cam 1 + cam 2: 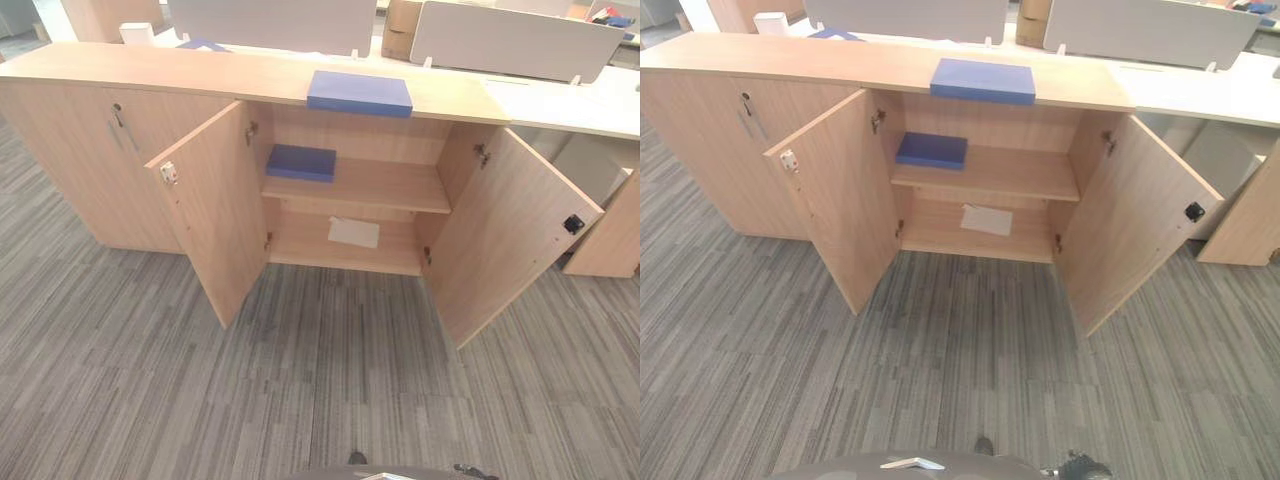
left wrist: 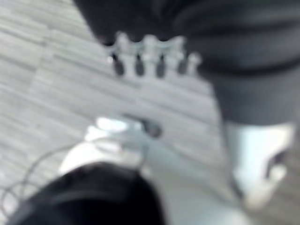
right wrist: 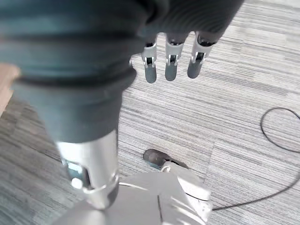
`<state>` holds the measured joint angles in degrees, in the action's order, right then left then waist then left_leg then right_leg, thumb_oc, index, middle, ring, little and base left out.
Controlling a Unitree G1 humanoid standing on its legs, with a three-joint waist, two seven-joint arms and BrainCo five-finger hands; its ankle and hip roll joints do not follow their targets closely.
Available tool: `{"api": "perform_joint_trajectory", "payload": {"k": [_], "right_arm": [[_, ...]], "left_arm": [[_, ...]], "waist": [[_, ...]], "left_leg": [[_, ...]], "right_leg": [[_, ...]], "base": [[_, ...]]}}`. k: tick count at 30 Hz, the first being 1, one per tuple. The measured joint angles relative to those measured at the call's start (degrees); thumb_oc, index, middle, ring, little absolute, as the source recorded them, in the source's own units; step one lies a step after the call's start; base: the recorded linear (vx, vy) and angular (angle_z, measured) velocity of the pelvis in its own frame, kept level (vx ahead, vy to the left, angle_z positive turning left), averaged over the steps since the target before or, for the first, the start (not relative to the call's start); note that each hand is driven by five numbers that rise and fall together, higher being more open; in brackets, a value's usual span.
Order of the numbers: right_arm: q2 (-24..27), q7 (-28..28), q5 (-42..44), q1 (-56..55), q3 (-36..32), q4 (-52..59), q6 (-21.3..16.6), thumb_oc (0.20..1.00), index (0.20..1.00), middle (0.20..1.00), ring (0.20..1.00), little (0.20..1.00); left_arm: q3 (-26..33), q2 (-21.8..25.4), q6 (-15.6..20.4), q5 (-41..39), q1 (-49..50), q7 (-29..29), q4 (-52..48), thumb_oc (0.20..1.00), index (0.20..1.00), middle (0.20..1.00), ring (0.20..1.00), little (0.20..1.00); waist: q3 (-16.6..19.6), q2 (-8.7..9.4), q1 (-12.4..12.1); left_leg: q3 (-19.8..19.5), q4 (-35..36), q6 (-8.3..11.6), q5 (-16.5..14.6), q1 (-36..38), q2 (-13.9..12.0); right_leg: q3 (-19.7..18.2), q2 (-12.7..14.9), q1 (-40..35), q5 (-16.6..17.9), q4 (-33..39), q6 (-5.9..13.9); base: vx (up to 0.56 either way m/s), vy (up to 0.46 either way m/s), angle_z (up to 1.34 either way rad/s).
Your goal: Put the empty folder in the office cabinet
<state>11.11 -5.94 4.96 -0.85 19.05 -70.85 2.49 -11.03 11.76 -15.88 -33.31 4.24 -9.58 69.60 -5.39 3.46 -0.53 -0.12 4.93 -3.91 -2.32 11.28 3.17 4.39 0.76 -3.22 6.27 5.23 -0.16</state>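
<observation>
Both my hands hang relaxed and hold nothing: right hand [image 3: 172, 58], left hand [image 2: 150, 58]. Folder [image 1: 359, 93] on the cabinet [image 1: 80, 65] looks stiff, light; I'd pinch its overhanging front edge.

- Both doors of the cabinet [image 1: 430, 95] stand swung wide, the left door [image 1: 212, 215] and the right door [image 1: 505, 235] flanking a clear way in from the carpet [image 1: 320, 380].
- The upper shelf [image 1: 370, 185] is bare on its right; a blue folder [image 1: 301, 162] takes its left end.
- Below, a white sheet [image 1: 354, 232] lies flat.
- Another blue folder [image 1: 359, 93] sits on the cabinet top.
</observation>
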Motion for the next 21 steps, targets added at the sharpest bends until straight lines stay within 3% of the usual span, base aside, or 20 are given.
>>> {"api": "perform_joint_trajectory", "payload": {"k": [7, 8, 9, 11, 12, 14, 16, 18, 20, 21], "right_arm": [[-0.3, 3.4, 0.8, 1.6, 0.6, 3.3, -4.1, 1.0, 1.0, 1.0, 1.0, 1.0], [-0.4, 4.1, 1.0, 1.2, 0.5, 3.2, -4.7, 1.0, 1.0, 1.0, 1.0, 1.0], [-0.4, 4.1, 1.0, 1.2, 0.5, 3.2, -4.7, 1.0, 1.0, 1.0, 1.0, 1.0], [0.4, 6.2, 4.6, 4.0, 0.4, 6.2, -7.1, 1.0, 1.0, 1.0, 1.0, 1.0], [0.5, 6.7, 5.9, 4.0, 0.1, 8.2, -7.6, 1.0, 1.0, 1.0, 1.0, 1.0], [0.6, 7.0, 8.0, 3.2, -1.1, 10.2, -7.8, 1.0, 1.0, 1.0, 1.0, 1.0], [-0.3, 7.7, 12.1, 1.7, -4.1, 10.3, -8.5, 1.0, 1.0, 1.0, 1.0, 1.0], [-1.5, 6.7, 13.8, -1.2, -8.6, 6.9, -8.6, 1.0, 1.0, 1.0, 1.0, 1.0], [-2.4, 6.2, 16.6, -2.9, -10.7, 1.9, -7.1, 1.0, 1.0, 1.0, 1.0, 1.0], [-2.4, 6.2, 16.6, -2.9, -10.7, 1.9, -7.1, 1.0, 1.0, 1.0, 1.0, 1.0]], "left_arm": [[0.3, 0.4, -0.1, 1.0, -0.1, -0.3, 0.0, 1.0, 1.0, 1.0, 1.0, 1.0], [0.8, 0.6, -0.1, 1.1, -1.0, -0.3, 0.1, 1.0, 1.0, 1.0, 1.0, 1.0], [0.8, 0.6, -0.1, 1.1, -1.0, -0.3, 0.1, 1.0, 1.0, 1.0, 1.0, 1.0], [0.9, 0.5, -0.1, 1.1, -3.6, 0.1, 0.1, 1.0, 1.0, 1.0, 1.0, 1.0], [0.4, 0.7, -0.1, 1.0, -4.9, 0.2, 0.1, 1.0, 1.0, 1.0, 1.0, 1.0], [-0.4, 1.0, -0.1, 1.0, -5.4, 0.3, 0.1, 1.0, 1.0, 1.0, 1.0, 1.0], [0.2, 0.7, -0.3, 0.8, -7.1, 0.5, 0.4, 1.0, 1.0, 1.0, 1.0, 1.0], [3.0, -0.3, -0.1, 0.4, -7.4, 0.1, 1.1, 1.0, 1.0, 1.0, 1.0, 1.0], [5.7, -1.2, -0.3, 0.4, -6.7, 0.0, 3.4, 1.0, 1.0, 1.0, 1.0, 1.0], [5.7, -1.2, -0.3, 0.4, -6.7, 0.0, 3.4, 1.0, 1.0, 1.0, 1.0, 1.0]], "waist": [[-1.5, -0.11, 0.0], [-1.9, -0.31, 0.0], [-1.9, -0.31, 0.0], [-6.5, -3.31, 1.1], [-7.9, -3.39, 2.2], [-9.2, -3.2, 3.5], [-11.2, -1.65, 5.0], [-11.4, -1.17, 5.4], [-11.6, -1.22, 6.5], [-11.6, -1.22, 6.5]], "left_leg": [[1.1, 0.0, -0.66, 0.2, -0.7, 0.7], [1.2, -0.4, -1.46, -0.2, -1.0, 1.3], [1.2, -0.4, -1.46, -0.2, -1.0, 1.3], [2.8, -2.0, -3.02, 0.4, -2.6, -1.0], [2.7, -1.4, -3.75, 0.8, -2.5, -0.7], [2.7, -1.4, -4.01, 0.8, -2.5, -0.2], [2.7, -1.7, -4.81, 0.3, -1.8, 1.5], [2.3, -2.6, -5.53, -1.3, -0.3, 2.1], [1.4, -4.3, -5.21, -4.9, 2.6, 2.0], [1.4, -4.3, -5.21, -4.9, 2.6, 2.0]], "right_leg": [[-0.6, 0.7, 1.1, 0.6, -0.4, 0.79], [-0.7, 0.7, 2.1, 1.4, -2.2, 2.52], [-0.7, 0.7, 2.1, 1.4, -2.2, 2.52], [1.2, -0.1, 14.7, 2.3, -21.6, 4.7], [1.7, 0.7, 18.8, 0.5, -26.4, 5.79], [1.2, 0.9, 20.6, -1.3, -23.1, 6.74], [0.5, 2.0, 22.2, -0.9, -8.8, 7.31], [2.9, 2.8, 22.9, 0.2, 0.3, 9.98], [6.7, 3.6, 23.3, 0.4, 0.2, 10.5], [6.7, 3.6, 23.3, 0.4, 0.2, 10.5]], "base": [[0.01, 0.084, -0.07], [-0.03, 0.058, -0.07], [0.0, 0.019, -0.31], [0.12, -0.005, -0.39], [0.24, -0.018, -0.18], [0.17, -0.009, -0.05], [0.4, -0.033, 0.02], [0.54, -0.047, 0.07], [0.38, -0.035, 0.14], [0.29, -0.043, 0.03]]}}
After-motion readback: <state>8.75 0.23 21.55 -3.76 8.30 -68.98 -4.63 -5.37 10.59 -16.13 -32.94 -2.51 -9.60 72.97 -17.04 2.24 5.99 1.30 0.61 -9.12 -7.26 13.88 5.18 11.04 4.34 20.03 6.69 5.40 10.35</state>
